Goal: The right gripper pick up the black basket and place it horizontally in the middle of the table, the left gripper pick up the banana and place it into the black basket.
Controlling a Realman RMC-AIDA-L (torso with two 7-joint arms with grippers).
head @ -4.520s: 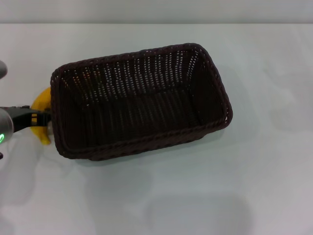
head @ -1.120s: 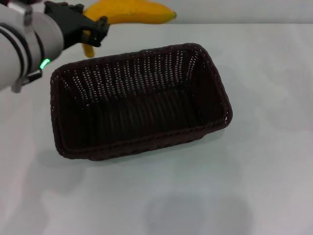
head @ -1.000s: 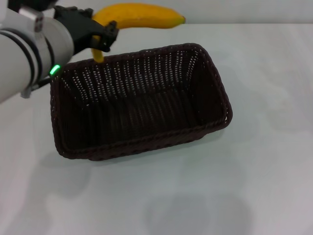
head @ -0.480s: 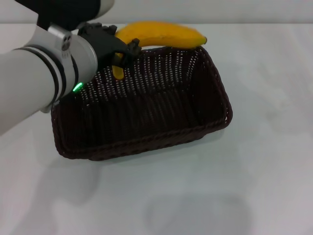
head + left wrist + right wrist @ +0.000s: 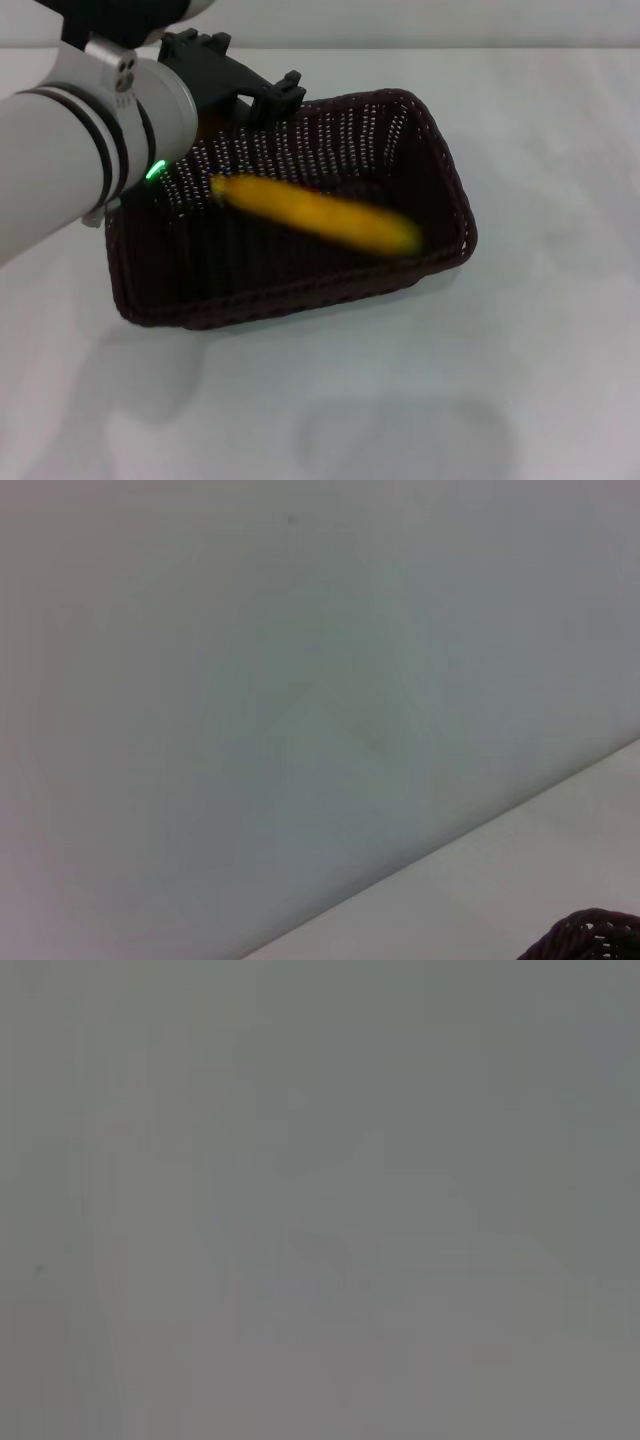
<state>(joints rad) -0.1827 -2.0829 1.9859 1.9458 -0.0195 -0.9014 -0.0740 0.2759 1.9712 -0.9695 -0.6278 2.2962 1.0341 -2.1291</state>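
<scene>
The black basket (image 5: 292,292) lies lengthwise across the middle of the white table (image 5: 520,380) in the head view. A yellow banana (image 5: 320,215) shows as a blurred streak inside the basket, free of any grip and slanting down toward its right end. My left gripper (image 5: 245,78) hangs open over the basket's far left rim, with nothing between its black fingers. A corner of the basket (image 5: 598,935) shows in the left wrist view. The right gripper is out of view, and the right wrist view shows only plain grey.
My white left forearm (image 5: 70,150) crosses the upper left of the head view, over the basket's left end. A grey wall runs behind the table's far edge.
The left gripper carried the banana from the table's left side up and over the basket's far rim, then let go. The banana has dropped into the basket.
</scene>
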